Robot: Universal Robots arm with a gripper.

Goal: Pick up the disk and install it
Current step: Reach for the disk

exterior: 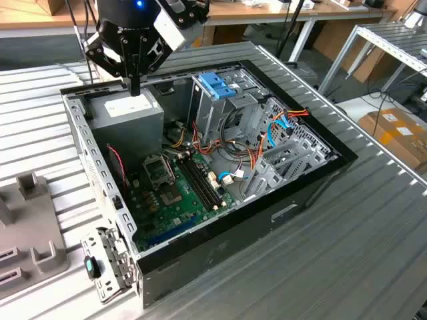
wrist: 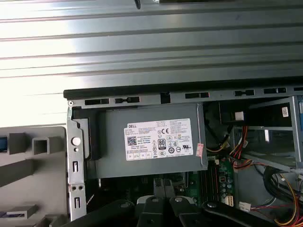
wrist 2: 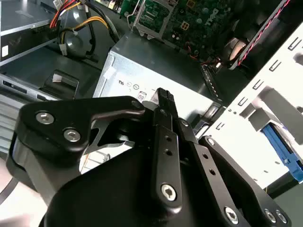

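Hovering gripper (exterior: 134, 85) empty, disk (wrist 2: 282, 147) untaken

Fingers closed on nothing, it hangs over the power supply (exterior: 127, 113). The disk is probably the blue-railed piece beyond the case wall (wrist 2: 236, 146). Judged rigid, weighty, shock-sensitive, slick on metal; best pinched across its plastic rails

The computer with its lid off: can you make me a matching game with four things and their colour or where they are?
Things:
1. claw
2. circuit board
3. grey metal box
4. plastic piece on top of the metal cage

Clues:
A. blue
B. green, lying flat on the floor of the computer case
C. has a white sticker on top
D. black, hanging just above the grey metal box

Pairs: 1-D, 2-B, 3-C, 4-A
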